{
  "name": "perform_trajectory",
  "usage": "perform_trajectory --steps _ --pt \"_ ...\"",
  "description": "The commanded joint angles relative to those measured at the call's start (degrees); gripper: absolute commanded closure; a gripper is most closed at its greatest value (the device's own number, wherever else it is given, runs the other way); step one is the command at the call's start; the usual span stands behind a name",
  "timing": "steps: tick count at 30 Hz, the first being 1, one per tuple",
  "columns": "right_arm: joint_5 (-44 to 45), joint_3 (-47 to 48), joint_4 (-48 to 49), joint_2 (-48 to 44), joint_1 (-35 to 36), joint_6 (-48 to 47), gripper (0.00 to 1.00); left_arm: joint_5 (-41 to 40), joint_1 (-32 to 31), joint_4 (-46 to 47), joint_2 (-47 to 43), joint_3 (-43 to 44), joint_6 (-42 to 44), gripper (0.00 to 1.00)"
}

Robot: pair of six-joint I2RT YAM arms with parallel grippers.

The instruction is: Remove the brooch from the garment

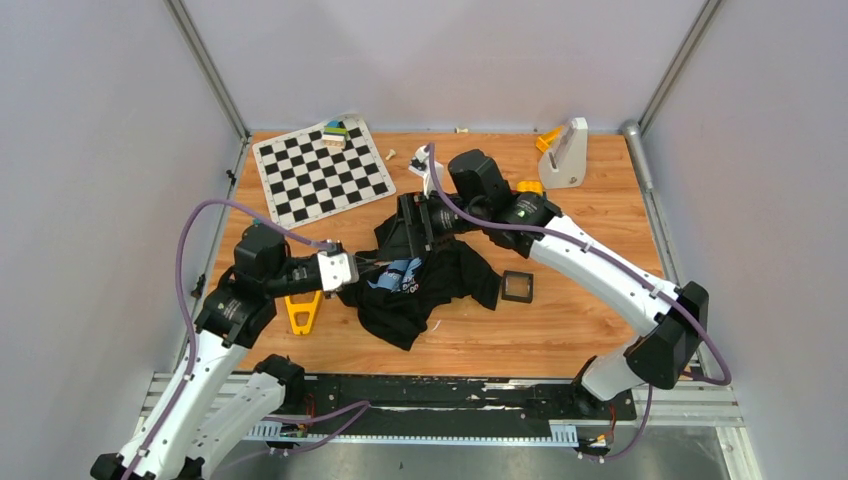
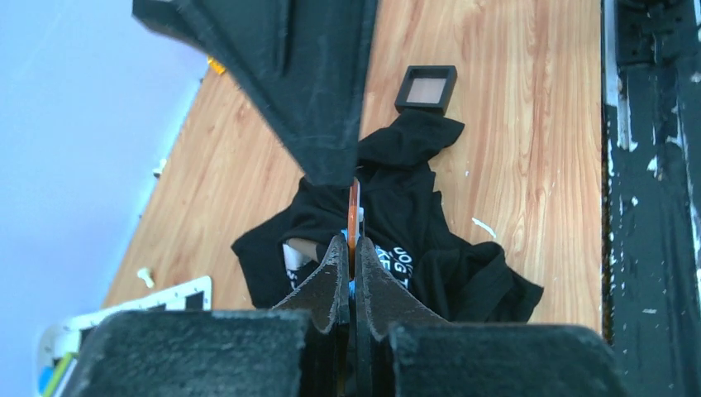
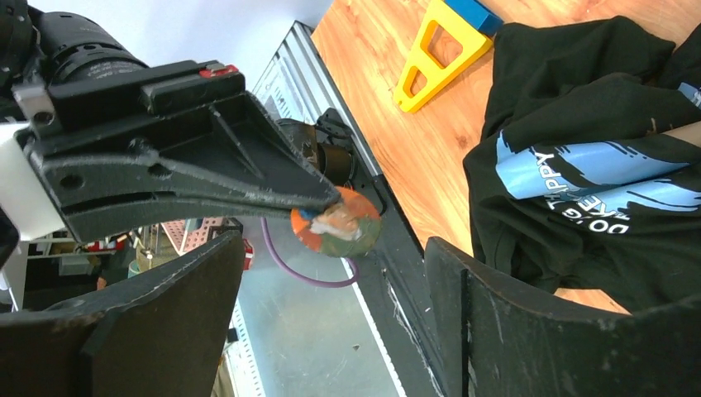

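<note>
The black T-shirt (image 1: 430,290) lies crumpled at mid-table, its light-blue graphic and white lettering facing up (image 3: 579,178). My left gripper (image 1: 352,270) is at the shirt's left edge, shut on the brooch. The left wrist view shows the brooch (image 2: 354,217) edge-on as a thin orange disc between the fingertips. In the right wrist view it is a round coppery piece (image 3: 336,223) at the left gripper's fingertips, apart from the shirt. My right gripper (image 1: 415,225) is open and empty above the shirt's far side, its jaws (image 3: 335,265) facing the brooch.
A black square tray (image 1: 517,287) sits right of the shirt. A yellow triangular tool (image 1: 303,312) lies under the left arm. A checkerboard (image 1: 322,170) is at the back left, and a white stand (image 1: 565,155) at the back right.
</note>
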Motion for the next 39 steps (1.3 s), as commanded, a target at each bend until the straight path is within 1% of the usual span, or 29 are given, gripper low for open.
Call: perform_trajectory --steps 1,7,13,16,22,27,29,34,39 --pt "-2.21 3.81 -4.67 1.5 -0.26 -2.53 0.2 3.45 -0.84 -1.84 -1.97 -0.01 11.91 1.0" --pt "-5.5 6.6 -8.11 4.53 -0.04 -3.25 0.26 5.04 -0.87 -0.55 -4.63 -2.64 14.38 1.0" --pt "-8.16 8.67 -8.52 7.05 -0.09 -2.99 0.31 6.51 -0.87 -0.57 -4.24 -2.97 14.88 1.0" --pt "-11.2 9.38 -8.57 8.36 0.0 -3.07 0.36 6.54 -0.85 -0.57 -3.85 -3.07 14.98 1.0" --pt "-12.32 9.36 -8.87 9.15 0.44 -3.85 0.37 7.17 -0.86 -1.09 -2.31 -2.63 15.34 1.0" --pt "-11.77 8.94 -8.81 7.7 0.44 -4.31 0.29 7.26 -0.91 -1.19 -1.88 -2.65 15.47 1.0" --pt "-11.9 8.49 -8.87 7.41 0.47 -4.56 0.29 7.25 -0.88 -1.19 -1.87 -2.64 15.55 1.0" --pt "-12.73 7.96 -9.22 8.15 0.78 -5.27 0.31 7.86 -0.82 -1.16 -1.87 -2.63 15.73 1.0" --pt "-13.16 8.67 -9.46 8.91 1.21 -5.73 0.35 8.05 -0.88 -1.18 -1.96 -2.72 15.91 1.0"
